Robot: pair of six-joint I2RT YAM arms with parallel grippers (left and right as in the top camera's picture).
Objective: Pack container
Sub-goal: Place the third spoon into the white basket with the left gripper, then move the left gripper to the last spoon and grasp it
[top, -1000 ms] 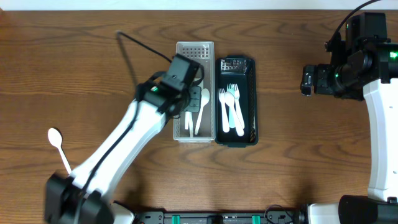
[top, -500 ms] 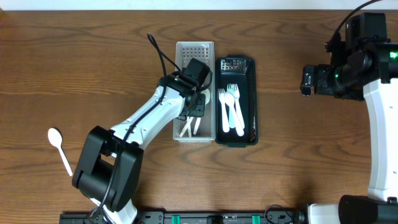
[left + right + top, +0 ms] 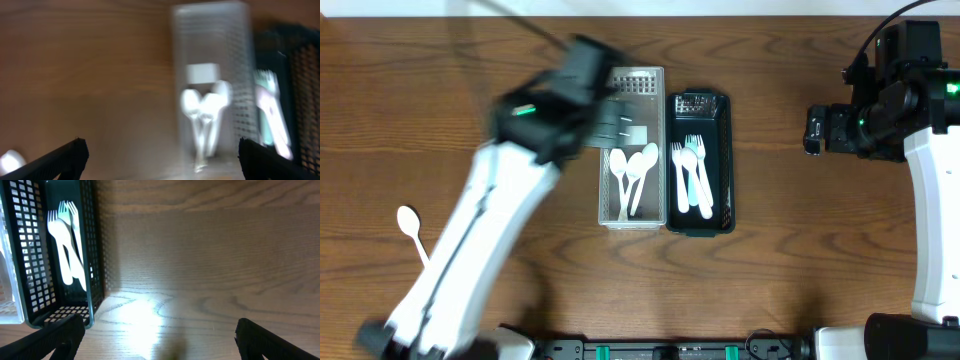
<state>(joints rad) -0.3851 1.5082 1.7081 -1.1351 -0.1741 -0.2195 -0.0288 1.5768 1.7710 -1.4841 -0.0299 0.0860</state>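
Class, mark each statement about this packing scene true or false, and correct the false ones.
1. The white basket holds three spoons. True.
2. The black basket is empty. False: it holds forks.
3. A loose spoon lies on the table, left of both baskets. True.
4. The left claw grips a spoon. False: it is open and holds nothing.
5. The right claw hovers over the white basket. False: it is over bare table, right of the black basket.
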